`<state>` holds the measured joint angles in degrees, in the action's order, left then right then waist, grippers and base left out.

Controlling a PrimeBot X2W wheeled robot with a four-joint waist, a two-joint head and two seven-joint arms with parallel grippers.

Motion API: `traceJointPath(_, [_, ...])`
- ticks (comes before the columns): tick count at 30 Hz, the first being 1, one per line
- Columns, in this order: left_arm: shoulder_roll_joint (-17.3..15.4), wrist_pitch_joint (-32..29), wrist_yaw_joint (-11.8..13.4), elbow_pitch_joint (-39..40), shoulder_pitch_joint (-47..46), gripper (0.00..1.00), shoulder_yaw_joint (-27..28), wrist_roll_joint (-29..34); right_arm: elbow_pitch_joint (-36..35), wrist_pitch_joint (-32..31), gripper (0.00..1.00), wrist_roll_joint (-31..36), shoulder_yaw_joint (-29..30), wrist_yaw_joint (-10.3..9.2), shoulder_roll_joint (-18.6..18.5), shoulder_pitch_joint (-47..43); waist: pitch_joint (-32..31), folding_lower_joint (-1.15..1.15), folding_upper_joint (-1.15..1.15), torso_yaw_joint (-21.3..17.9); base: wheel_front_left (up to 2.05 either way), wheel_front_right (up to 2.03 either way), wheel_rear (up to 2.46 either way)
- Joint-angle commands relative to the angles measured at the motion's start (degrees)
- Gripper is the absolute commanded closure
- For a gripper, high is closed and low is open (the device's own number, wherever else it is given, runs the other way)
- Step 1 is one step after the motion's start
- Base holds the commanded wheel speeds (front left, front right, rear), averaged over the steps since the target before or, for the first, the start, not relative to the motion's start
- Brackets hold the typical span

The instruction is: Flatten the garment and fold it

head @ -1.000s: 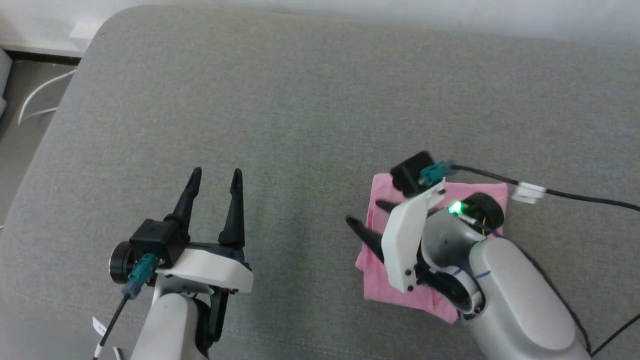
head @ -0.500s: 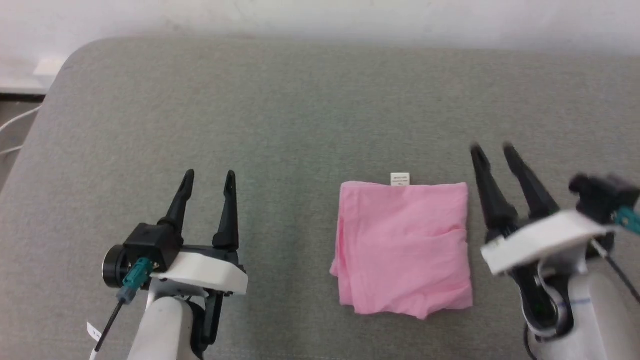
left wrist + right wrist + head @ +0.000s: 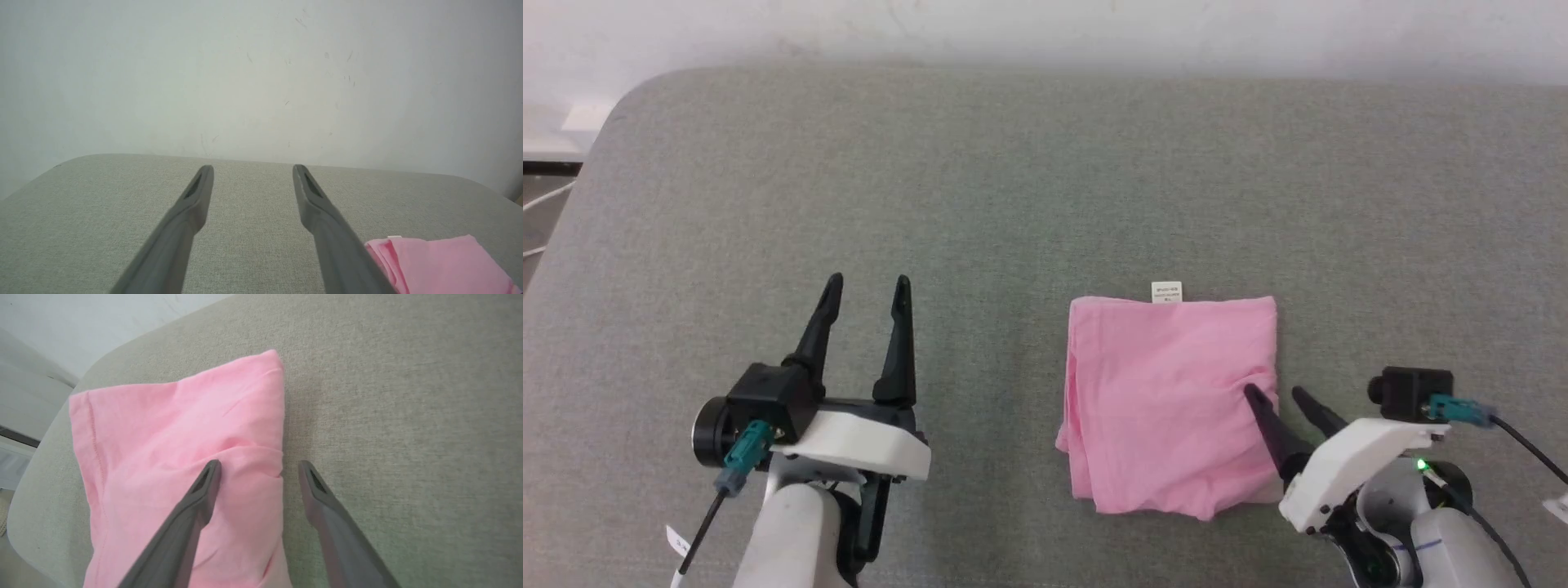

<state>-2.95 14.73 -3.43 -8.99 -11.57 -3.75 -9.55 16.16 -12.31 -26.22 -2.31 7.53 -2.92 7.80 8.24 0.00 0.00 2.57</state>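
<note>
The garment (image 3: 1168,400) lies as a squarish folded stack on the grey fabric surface (image 3: 931,163), its white label (image 3: 1166,291) poking from the far edge, so the folding looks about done. The right tool (image 3: 1274,394) is open and empty, straddling the stack's right edge. The left tool (image 3: 867,283), also open and empty, sits well clear to the left.

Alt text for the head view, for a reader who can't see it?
A pink garment, folded into a rough square with a white label at its far edge, lies on a grey surface. The right claw, open, points at its right edge; the left claw, open, sits apart to the left.
</note>
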Motion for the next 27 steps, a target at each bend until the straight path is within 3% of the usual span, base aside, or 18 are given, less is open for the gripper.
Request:
traceJointPath(1, [0.1, 0.3, 0.3, 0.3, 0.0, 0.00, -0.2, -0.2, 1.2, -1.4, 0.00, -0.5, -0.3, -0.04, 0.0, 1.4, 0.4, 0.00, 0.00, 0.7, 0.00, 0.00, 0.00])
traceJointPath(6, [0.1, 0.3, 0.5, 0.3, 0.0, 0.00, -0.6, -0.6, 5.0, -6.6, 0.00, -0.3, -1.0, -0.04, 0.0, 3.0, 0.6, 0.00, 0.00, 1.9, 0.00, 0.00, 0.00])
traceJointPath(7, [0.1, 0.3, 0.6, 0.2, 0.0, 0.00, -0.7, -0.7, 5.7, -7.7, 0.50, 0.2, -0.9, -0.04, 0.0, 3.3, 0.6, 0.00, 0.00, 2.1, 0.00, 0.00, 0.00])
traceJointPath(8, [0.1, 0.3, 0.7, 0.2, 0.1, 0.00, -0.7, -0.8, 6.3, -8.7, 0.71, 0.8, -0.7, -0.04, 0.0, 3.6, 0.6, 0.00, 0.00, 2.3, 0.00, 0.00, 0.00])
traceJointPath(9, [0.1, 0.3, 0.7, 0.2, 0.2, 0.00, -0.8, -0.8, 6.5, -9.7, 0.98, 1.4, -0.6, -0.04, 0.0, 3.8, 0.6, 0.00, 0.00, 2.5, 0.00, 0.00, 0.00])
traceJointPath(14, [0.1, 0.3, 1.0, 0.7, 0.6, 0.00, -0.2, -0.5, 4.9, -12.6, 1.00, 6.6, -0.6, -0.04, 0.0, 5.5, 1.0, 0.00, 0.00, 1.6, 0.00, 0.00, 0.00])
traceJointPath(18, [0.1, 0.3, 0.8, 1.5, 0.5, 0.00, 0.9, 0.5, 2.8, -15.6, 1.00, 13.9, -4.4, -0.04, -0.6, 9.5, 2.4, 0.00, 0.00, -1.7, 0.00, 0.00, 0.00])
traceJointPath(22, [0.0, 0.3, 0.2, 2.7, -0.3, 0.00, 1.8, 1.6, 2.6, -18.4, 1.00, 18.3, -12.0, -0.04, -5.2, 15.9, 4.8, 0.00, 0.00, -6.8, 0.00, 0.00, 0.00])
traceJointPath(27, [-0.2, 0.3, -0.5, 4.1, -2.5, 0.00, 2.5, 3.0, 4.8, -19.4, 1.00, 18.8, -18.4, -0.04, -10.7, 24.8, 8.7, 0.00, 0.00, -13.7, 0.00, 0.00, 0.00])
